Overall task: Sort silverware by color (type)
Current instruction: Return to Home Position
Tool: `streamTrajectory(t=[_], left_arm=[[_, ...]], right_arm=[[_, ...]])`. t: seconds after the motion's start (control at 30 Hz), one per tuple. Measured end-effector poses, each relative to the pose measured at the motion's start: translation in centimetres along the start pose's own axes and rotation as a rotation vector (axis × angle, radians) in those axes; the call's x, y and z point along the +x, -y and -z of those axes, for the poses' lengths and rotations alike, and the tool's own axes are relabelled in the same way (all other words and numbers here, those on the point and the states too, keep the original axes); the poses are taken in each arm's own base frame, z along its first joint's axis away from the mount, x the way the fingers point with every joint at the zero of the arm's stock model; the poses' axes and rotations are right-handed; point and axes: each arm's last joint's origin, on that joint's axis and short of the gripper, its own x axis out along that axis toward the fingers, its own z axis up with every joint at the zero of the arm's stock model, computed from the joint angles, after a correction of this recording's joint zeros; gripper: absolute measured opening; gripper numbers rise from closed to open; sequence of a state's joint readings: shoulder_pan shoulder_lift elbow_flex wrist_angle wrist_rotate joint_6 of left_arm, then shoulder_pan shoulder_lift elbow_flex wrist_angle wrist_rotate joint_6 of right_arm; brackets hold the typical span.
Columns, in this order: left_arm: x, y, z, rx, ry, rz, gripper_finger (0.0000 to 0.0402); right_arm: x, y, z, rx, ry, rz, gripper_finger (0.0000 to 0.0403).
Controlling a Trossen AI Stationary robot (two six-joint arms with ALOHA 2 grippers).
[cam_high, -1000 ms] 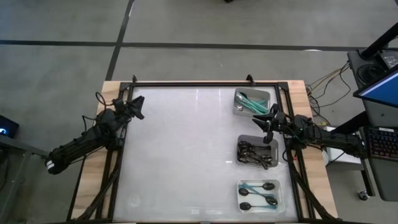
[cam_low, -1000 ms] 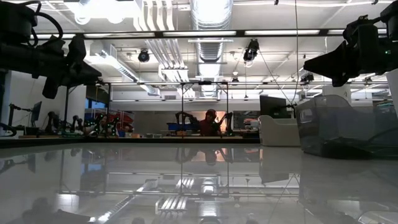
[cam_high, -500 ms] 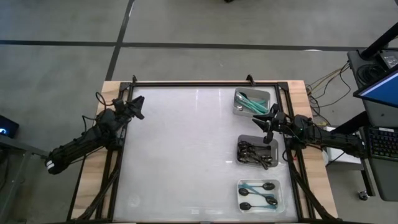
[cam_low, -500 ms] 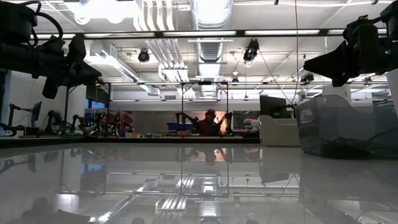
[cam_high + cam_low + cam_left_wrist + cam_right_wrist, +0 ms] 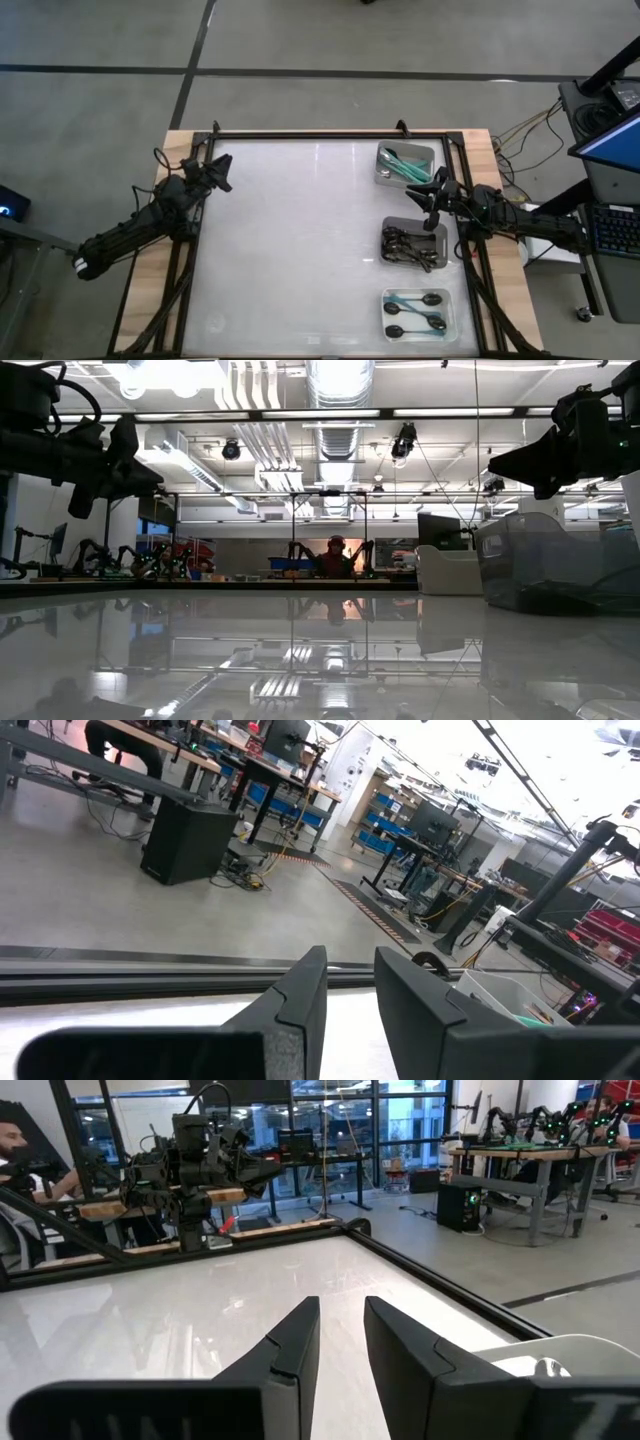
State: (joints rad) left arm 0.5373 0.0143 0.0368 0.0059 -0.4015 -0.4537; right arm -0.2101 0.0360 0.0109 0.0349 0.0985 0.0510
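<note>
Left hand point(image 5: 350, 956), right hand point(image 5: 342, 1303): empty, ajar.

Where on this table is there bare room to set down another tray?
The table is bare through its middle and left, right up to the left end effector. The right edge is crowded: top tray, middle tray and bottom tray, all holding spoons, with the right end effector hanging between the top two.

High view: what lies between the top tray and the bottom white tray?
The grey middle tray heaped with black spoons, seen in the high view; the right gripper hangs over its upper edge. The left gripper sits at the table's left edge.
</note>
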Motion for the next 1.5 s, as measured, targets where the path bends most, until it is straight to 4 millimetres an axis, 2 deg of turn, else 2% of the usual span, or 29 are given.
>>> streamTrajectory(t=[1.5], left_arm=[[0.0, 0.0, 0.0, 0.0, 0.0, 0.0, 0.0071]], right_arm=[[0.0, 0.0, 0.0, 0.0, 0.0, 0.0, 0.0086]])
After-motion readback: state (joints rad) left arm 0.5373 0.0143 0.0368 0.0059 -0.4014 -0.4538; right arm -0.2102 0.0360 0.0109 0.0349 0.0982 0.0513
